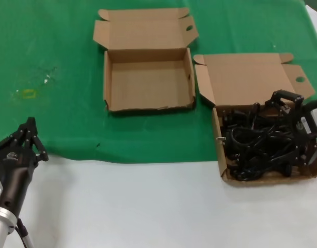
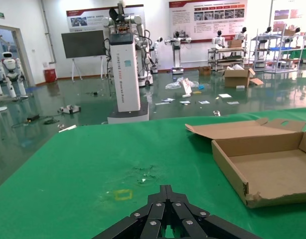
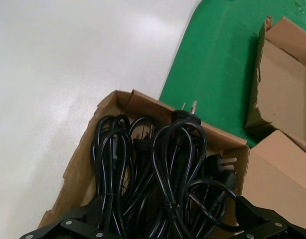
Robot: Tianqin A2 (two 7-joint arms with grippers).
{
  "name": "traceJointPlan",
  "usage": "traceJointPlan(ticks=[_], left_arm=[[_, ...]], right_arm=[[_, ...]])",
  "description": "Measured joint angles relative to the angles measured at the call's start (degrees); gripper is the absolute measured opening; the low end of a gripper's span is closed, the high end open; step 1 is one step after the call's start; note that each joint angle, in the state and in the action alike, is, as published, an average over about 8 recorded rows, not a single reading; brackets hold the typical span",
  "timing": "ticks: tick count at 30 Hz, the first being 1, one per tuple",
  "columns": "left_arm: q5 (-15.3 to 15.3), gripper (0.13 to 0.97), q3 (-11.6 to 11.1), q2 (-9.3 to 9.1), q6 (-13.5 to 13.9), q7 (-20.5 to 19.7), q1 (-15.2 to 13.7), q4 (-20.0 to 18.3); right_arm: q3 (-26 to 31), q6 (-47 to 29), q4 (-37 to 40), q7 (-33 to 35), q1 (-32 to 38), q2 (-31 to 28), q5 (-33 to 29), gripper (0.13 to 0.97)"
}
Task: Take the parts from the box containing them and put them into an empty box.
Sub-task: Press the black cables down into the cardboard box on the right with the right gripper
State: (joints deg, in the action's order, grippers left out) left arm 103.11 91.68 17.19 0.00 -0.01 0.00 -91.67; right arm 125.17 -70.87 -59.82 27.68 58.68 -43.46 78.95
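Right, head view first: the right gripper [image 1: 298,124] sits low over the full box [image 1: 223,155] at the right edge of the table, its linkage splayed over the tangle of power cords [image 1: 251,147]. Nothing looks lifted yet — cords all lie inside the carton, one plug's prongs poking past the near-left wall. The empty box [image 1: 109,88] sits well apart to the left on the green cloth [image 1: 55,46], lid folded back, nothing in it. The left gripper [image 1: 30,135] is parked near the robot's left side at the cloth's edge, fingers drawn together to a point.

Left wrist view: left gripper [image 2: 165,199] tips meet, hovering over the green cloth; empty box [image 2: 232,174] off to one side, idle arm.

Right wrist view: right gripper's two finger links spread wide at the frame edge, jaws apart, cords [image 3: 178,164] between and under them. Loops overlap heavily; one plug [image 3: 185,115] rests on the carton wall [image 3: 143,102], another plug [image 3: 220,167] lies nearer the empty box [image 3: 282,64].

Judgement — step in hand is the grasp. Best to close on a single loop bundle, not across several, else neighbours drag out. Lift straight up and slow so snagged plugs fall free, and clear the wall before swinging left.
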Motion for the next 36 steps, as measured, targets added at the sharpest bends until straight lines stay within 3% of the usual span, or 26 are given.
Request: traceJointPlan(ticks=[14, 23, 31, 36], left_arm=[[0.0, 0.144, 0.0, 0.0, 0.0, 0.0, 0.0, 0.0], [0.0, 0.144, 0.0, 0.0, 0.0, 0.0, 0.0, 0.0], [0.0, 0.144, 0.0, 0.0, 0.0, 0.0, 0.0, 0.0], [0.0, 0.144, 0.0, 0.0, 0.0, 0.0, 0.0, 0.0]], right_arm=[[-1.2, 1.2, 3.5, 2.8, 0.1, 1.8, -1.2, 0.877], [-1.7, 1.6, 4.3, 3.2, 0.2, 2.2, -1.8, 0.728], [-1.9, 1.5, 4.4, 3.5, -0.1, 2.3, -1.9, 0.512], [-1.9, 1.7, 4.5, 3.7, -0.6, 2.6, -2.0, 0.489]])
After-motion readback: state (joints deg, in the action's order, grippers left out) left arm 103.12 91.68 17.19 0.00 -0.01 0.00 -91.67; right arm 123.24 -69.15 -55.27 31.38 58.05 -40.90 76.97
